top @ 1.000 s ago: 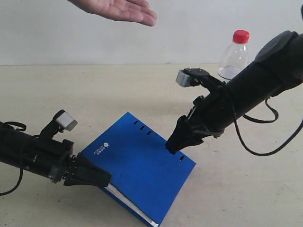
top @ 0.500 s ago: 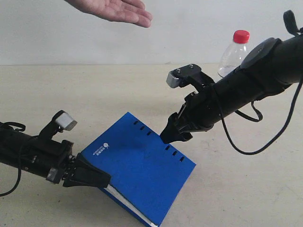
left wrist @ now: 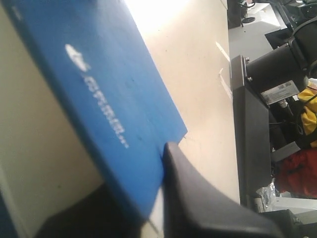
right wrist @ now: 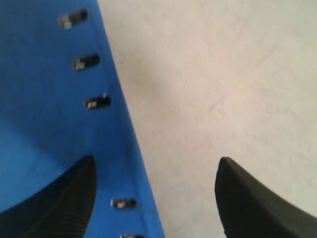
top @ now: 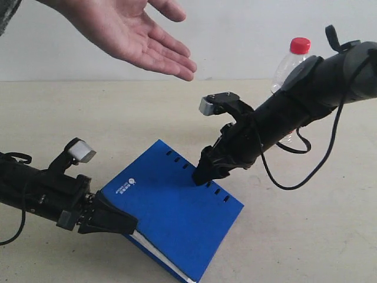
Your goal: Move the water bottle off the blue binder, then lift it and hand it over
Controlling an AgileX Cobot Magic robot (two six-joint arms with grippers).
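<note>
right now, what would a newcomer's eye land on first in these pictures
The blue binder fills the front of the table, with the left jaws clamped on its near-left corner and the right jaws open above its slotted edge. An open human hand is held out palm-up at the upper left of the exterior view. The red-capped water bottle stands at the back right, behind the right arm, off the binder.

surface: beige table [top: 106, 118] | on it: blue binder [top: 177, 203], water bottle [top: 291, 63]
</note>
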